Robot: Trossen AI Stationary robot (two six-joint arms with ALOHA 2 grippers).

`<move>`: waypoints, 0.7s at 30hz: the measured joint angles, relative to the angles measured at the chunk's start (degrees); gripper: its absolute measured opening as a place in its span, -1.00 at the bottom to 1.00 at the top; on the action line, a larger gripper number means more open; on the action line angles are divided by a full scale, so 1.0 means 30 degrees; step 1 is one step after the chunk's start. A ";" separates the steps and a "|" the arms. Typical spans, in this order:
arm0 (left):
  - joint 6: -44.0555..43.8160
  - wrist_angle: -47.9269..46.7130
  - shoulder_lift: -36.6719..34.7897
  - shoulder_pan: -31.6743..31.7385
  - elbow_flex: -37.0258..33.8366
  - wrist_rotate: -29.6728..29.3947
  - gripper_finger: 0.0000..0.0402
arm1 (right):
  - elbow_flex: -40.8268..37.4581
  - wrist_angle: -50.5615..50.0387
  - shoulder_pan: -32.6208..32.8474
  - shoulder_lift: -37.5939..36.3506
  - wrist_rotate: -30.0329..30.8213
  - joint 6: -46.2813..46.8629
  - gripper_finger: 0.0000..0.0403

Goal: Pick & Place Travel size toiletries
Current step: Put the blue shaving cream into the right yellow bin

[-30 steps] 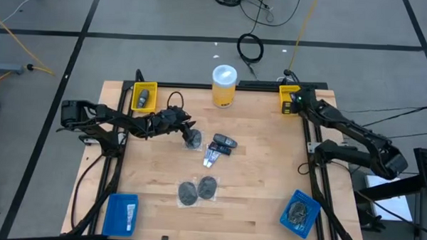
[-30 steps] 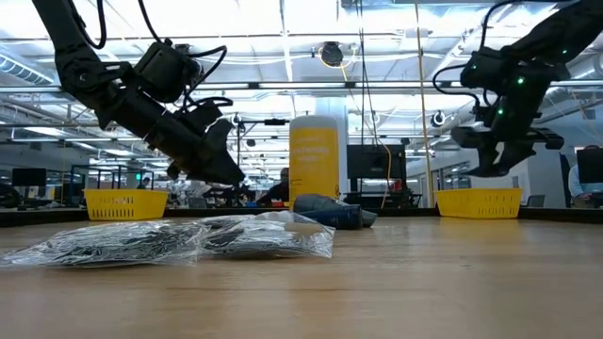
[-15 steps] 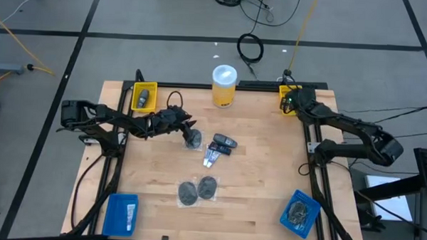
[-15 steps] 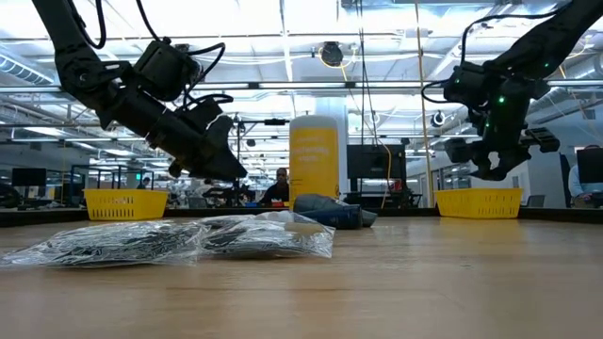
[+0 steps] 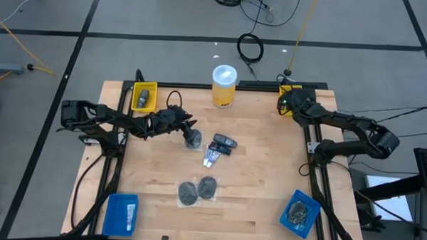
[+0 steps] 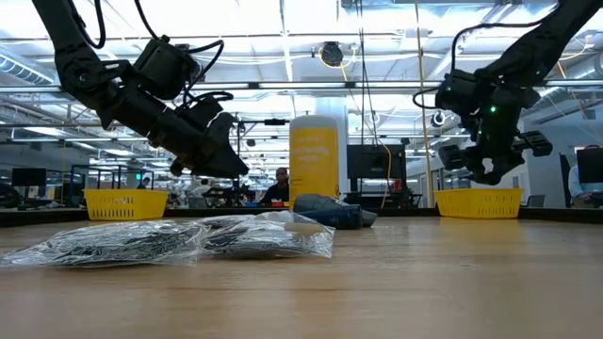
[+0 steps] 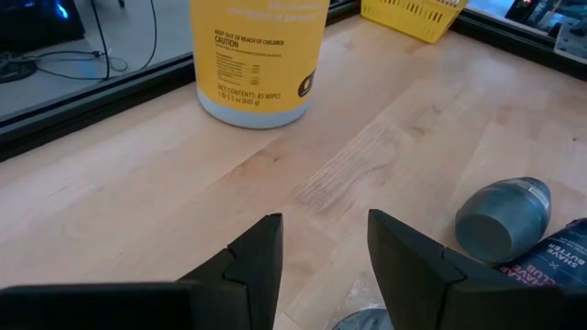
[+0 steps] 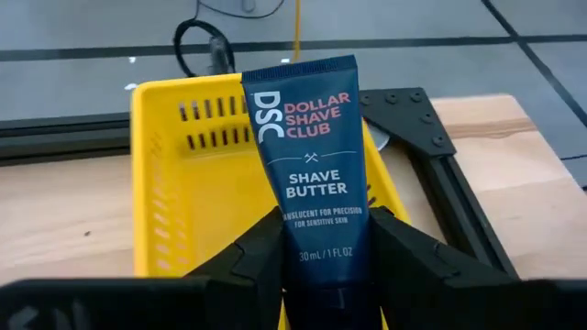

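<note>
Right hand (image 8: 321, 252) grips shave butter tube (image 8: 310, 174) over yellow basket (image 8: 174, 192).

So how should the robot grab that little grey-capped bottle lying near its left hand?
The grey-capped bottle lies on its side on the table, next to a dark tube. The open left gripper would probably do best coming from above, one finger on each long side of the body. The round cap end looks likelier to slip.
</note>
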 joint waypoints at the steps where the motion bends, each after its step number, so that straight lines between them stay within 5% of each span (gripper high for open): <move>1: -0.0004 0.0000 0.0000 0.0000 0.0000 0.0007 -0.22 | -0.0004 0.0083 0.0035 0.0135 0.0101 0.0053 -0.37; 10: -0.0004 -0.0007 0.0000 0.0000 0.0000 0.0044 -0.22 | -0.0011 0.4244 0.0105 0.1700 -0.1897 -0.2094 -0.36; 21: -0.0092 -0.0015 0.0000 -0.0022 0.0000 0.0539 -0.22 | -0.0011 0.2669 -0.1369 0.2165 -0.3468 -0.2101 -0.36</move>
